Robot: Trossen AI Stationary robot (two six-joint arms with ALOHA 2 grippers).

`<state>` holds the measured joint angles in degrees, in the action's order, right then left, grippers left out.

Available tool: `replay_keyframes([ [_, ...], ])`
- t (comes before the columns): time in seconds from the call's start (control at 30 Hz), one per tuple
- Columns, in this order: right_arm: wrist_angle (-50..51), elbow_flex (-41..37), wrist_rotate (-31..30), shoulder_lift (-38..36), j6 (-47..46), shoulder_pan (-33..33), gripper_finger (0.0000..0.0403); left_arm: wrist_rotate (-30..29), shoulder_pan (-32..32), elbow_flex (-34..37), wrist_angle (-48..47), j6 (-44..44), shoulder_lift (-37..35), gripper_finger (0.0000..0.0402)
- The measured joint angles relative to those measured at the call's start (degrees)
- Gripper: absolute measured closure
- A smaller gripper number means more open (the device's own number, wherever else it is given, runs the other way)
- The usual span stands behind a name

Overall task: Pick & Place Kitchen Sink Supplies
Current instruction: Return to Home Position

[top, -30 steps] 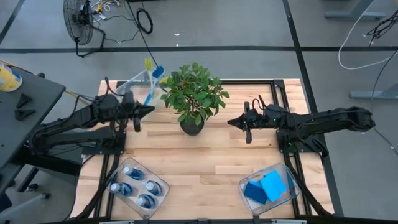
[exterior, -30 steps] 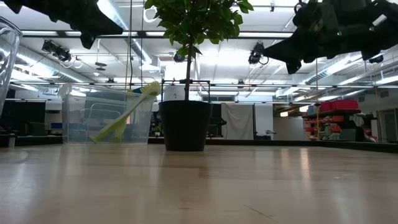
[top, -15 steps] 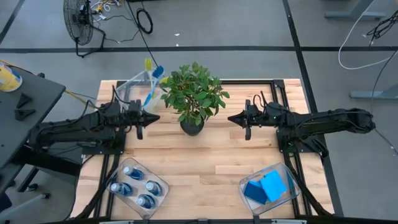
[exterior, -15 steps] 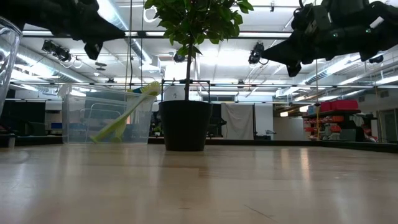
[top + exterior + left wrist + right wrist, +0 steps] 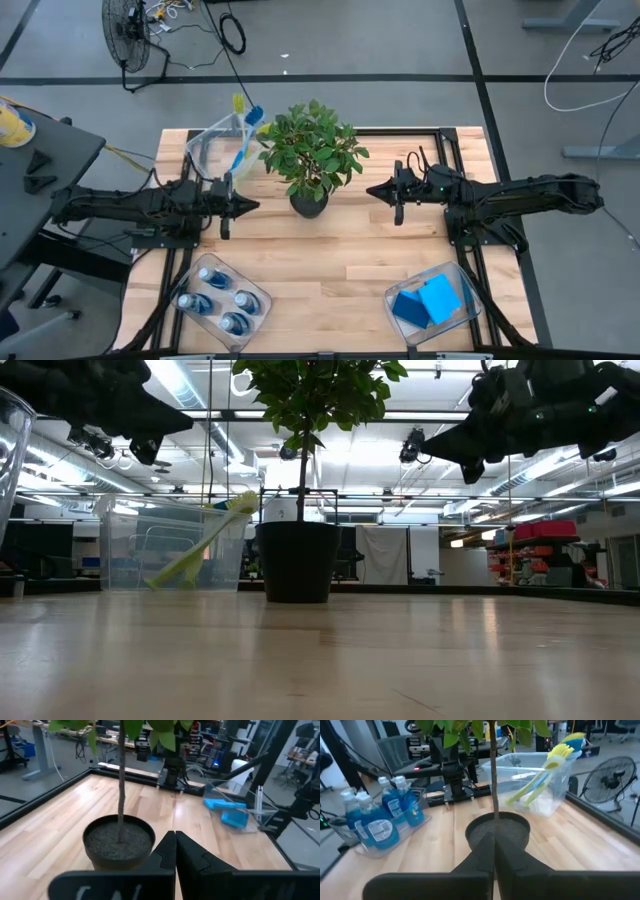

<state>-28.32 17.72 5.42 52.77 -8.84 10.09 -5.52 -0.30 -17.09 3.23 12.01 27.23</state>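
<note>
At the table's left, the dish brushes leaned in the far bin, apparently too long to lie flat; the blue bottles stood upright in the near bin. You held the left gripper above the table, just left of the potted plant, its fingers pressed together on nothing. Right of the plant you held the right gripper likewise, closed and empty. Both poses read as parking, clear of the foliage. The blue sponges lay flat in the near-right bin.
</note>
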Motion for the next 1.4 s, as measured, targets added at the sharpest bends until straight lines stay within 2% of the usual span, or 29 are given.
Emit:
replay_keyframes([
  [0.13, 0.0, 0.0, 0.0, 0.0, 3.8, 0.0, 0.0395, -0.9, -0.3, 2.1, 0.6, -0.7, -1.7, 0.04],
  [0.5, 0.0, 0.0, 0.0, 0.0, 5.3, 0.0, 0.0394, -0.6, -0.3, 4.4, 0.9, -2.0, -9.5, 0.04],
  [0.73, 0.0, 0.0, 0.2, 0.0, 6.0, 0.0, 0.0394, -2.0, -0.3, 4.4, -1.5, -4.7, -9.7, 0.04],
  [1.17, 0.0, 0.0, 0.1, 0.0, 8.4, 0.0, 0.0394, -2.4, -0.3, 4.4, 2.7, -4.8, -9.6, 0.04],
  [1.4, 0.0, 0.0, 0.0, 0.0, 9.9, -0.1, 0.0394, -2.9, -0.3, 4.4, -1.0, -4.6, -9.6, 0.04],
])
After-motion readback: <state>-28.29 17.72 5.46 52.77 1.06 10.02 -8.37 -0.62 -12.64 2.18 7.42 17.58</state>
